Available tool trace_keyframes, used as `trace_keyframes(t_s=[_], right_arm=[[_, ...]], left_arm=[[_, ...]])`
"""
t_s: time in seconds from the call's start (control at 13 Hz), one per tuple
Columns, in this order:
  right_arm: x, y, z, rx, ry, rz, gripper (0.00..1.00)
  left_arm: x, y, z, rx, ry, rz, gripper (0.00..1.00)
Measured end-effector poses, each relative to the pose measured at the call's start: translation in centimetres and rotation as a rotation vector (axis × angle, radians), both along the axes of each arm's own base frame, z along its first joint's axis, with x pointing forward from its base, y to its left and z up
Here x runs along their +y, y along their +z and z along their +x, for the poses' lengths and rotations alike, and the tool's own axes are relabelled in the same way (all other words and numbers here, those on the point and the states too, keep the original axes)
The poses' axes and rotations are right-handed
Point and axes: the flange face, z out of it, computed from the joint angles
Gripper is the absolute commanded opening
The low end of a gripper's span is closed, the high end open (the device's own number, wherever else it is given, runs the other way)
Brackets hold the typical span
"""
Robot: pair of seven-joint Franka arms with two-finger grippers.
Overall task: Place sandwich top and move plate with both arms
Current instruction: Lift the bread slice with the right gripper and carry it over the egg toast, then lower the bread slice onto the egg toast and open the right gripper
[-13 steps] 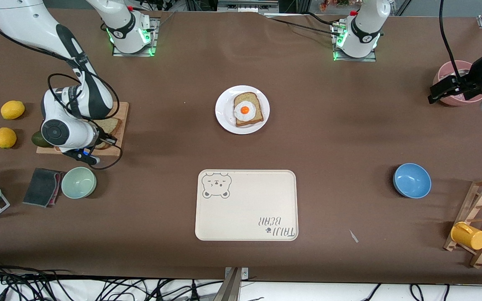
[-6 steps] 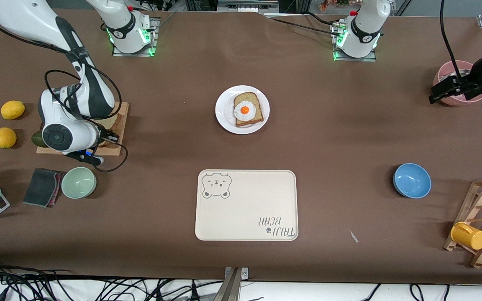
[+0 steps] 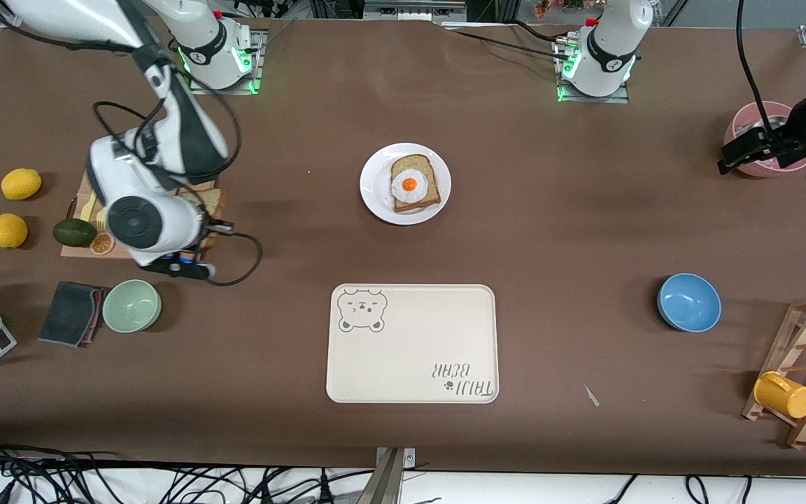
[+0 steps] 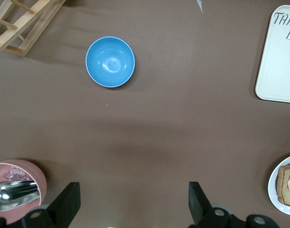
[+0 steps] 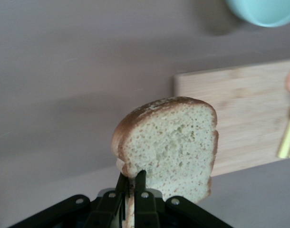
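Hanging edge-on from the right gripper (image 5: 130, 190), the sandwich top (image 5: 169, 145) points its rounded crust away from the wrist, its long axis running straight out from the fingertips (image 5: 140, 183) — these are pinched tight on one lower corner of the slice. It is a plain piece of white bread with a pale, speckled, porous face and a darker crust around the rim, nothing on it. In the front view only a sliver of the slice (image 3: 213, 201) shows past the wrist, over the edge of the wooden cutting board (image 3: 81, 246) that faces the table's middle. Half a second ago the right arm sat lower, covering the board; now it has lifted and swung toward the plate, uncovering an avocado (image 3: 74, 232), an orange slice (image 3: 102, 243) and some yellow sticks (image 3: 88, 208). The plate (image 3: 375, 192) lies at mid-table, farther from the front camera than the cream tray (image 3: 412, 343), and carries a bread slice with a fried egg (image 3: 410, 185). The left gripper (image 4: 130, 202) waits above bare tablecloth near the pink bowl (image 4: 16, 183), fingers spread wide and empty — unchanged from the earlier frames.
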Motion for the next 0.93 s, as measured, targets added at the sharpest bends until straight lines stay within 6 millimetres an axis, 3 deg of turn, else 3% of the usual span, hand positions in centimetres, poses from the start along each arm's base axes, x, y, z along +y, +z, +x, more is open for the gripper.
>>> trace_keyframes(t_s=[0.39,0.62,0.77,0.93], right_arm=[[15.3,2.2,-4.1,-0.018,0.162,0.116,0.00],[24.2,1.7,-10.0,-0.016,0.264,0.114,0.00],[28.3,0.5,-13.4,-0.029,0.289,0.113,0.00],[30.5,-1.2,-14.9,-0.037,0.310,0.127,0.00]], left_arm=[[0.4,-0.1,0.0,0.001,0.008,0.000,1.00],[1.3,-0.5,0.2,0.009,0.023,-0.001,1.00],[1.4,-0.6,0.2,0.012,0.025,-0.001,1.00],[1.4,-0.7,0.3,0.013,0.025,-0.001,1.00]])
